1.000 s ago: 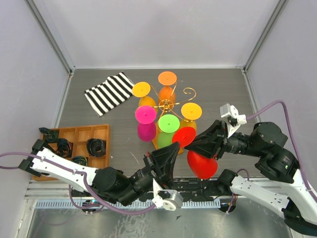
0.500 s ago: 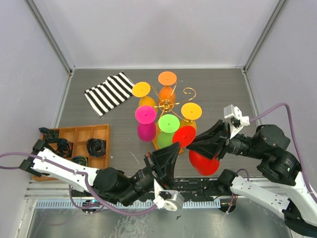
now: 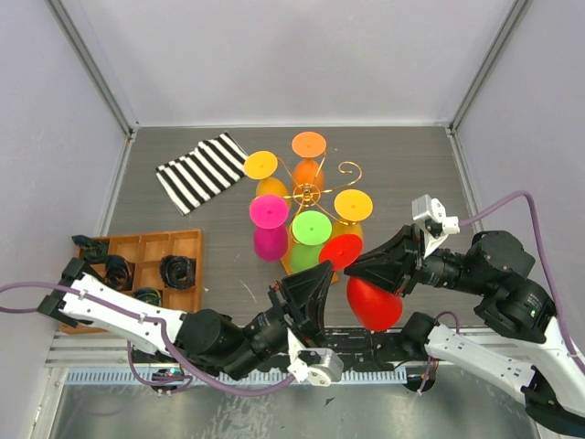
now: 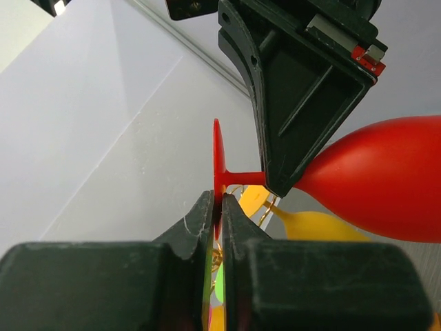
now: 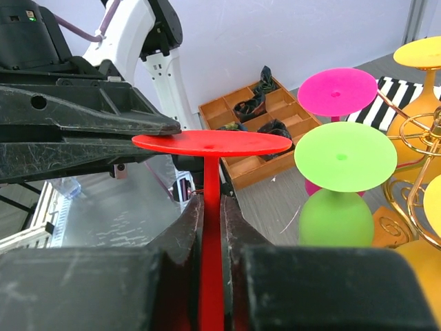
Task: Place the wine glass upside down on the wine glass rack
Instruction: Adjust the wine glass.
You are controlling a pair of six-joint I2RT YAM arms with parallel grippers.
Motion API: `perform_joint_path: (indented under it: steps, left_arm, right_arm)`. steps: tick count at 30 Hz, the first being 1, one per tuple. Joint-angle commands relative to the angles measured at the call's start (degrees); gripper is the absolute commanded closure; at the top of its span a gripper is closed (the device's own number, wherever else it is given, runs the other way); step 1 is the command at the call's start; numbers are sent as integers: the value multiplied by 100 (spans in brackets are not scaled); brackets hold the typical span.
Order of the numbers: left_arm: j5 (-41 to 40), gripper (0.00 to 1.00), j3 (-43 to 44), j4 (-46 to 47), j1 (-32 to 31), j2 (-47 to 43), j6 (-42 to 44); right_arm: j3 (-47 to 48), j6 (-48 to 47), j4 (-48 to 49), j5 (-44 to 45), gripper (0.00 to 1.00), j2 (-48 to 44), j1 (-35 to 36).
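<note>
Right wrist: right gripper (image 5: 211, 207) clamps the wine glass (image 5: 213, 143) by its stem, foot upward for hanging; left gripper (image 4: 216, 200) pinches the foot rim, apparently steadying it

Right gripper (image 5: 212, 205) is clamping the wine glass (image 3: 373, 302) stem between its jaws; left gripper (image 4: 219, 201) is pinching the foot's rim between its jaws; both arms are reaching inward.
</note>
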Motion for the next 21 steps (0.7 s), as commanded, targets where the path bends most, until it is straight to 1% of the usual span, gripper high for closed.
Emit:
perform_joint_path:
  steps: [1,4,5,6,10,13,15,17,18,21]
  left_arm:
    - [-26,81,237,387,5,-16,-66]
    - [-42,52,233,383,11,-53,-147]
    - [-71,47,242,370,10,-66,-198]
    - [-124,43,266,322,9,-73,-278]
    - [-457,34,458,-113,15,-59,-781]
    - [-800,27,742,-726,135,-74,-1469]
    - [-892,25,1128,-1692,331,-157,-2400]
    - [-795,24,1668,-2965,612,-213,-3536]
    - [-735,24,1860,-3582,848,-224,-4010]
    - [-775,22,2201,-4232,1334,-169,-4911]
  right_arm:
    - [80,116,92,384,99,-11,-14]
    - [74,143,107,487,99,-45,-13]
    - [82,143,107,569,99,-83,-14]
    - [88,153,107,697,99,-118,-15]
    - [92,212,123,1513,99,-361,-15]
    - [102,224,109,2138,99,-508,-14]
    - [84,214,135,2383,100,-597,-9]
    - [39,200,170,2517,99,-679,-7]
    - [6,191,184,2575,99,-709,-14]
    - [-68,196,172,2720,99,-767,-12]
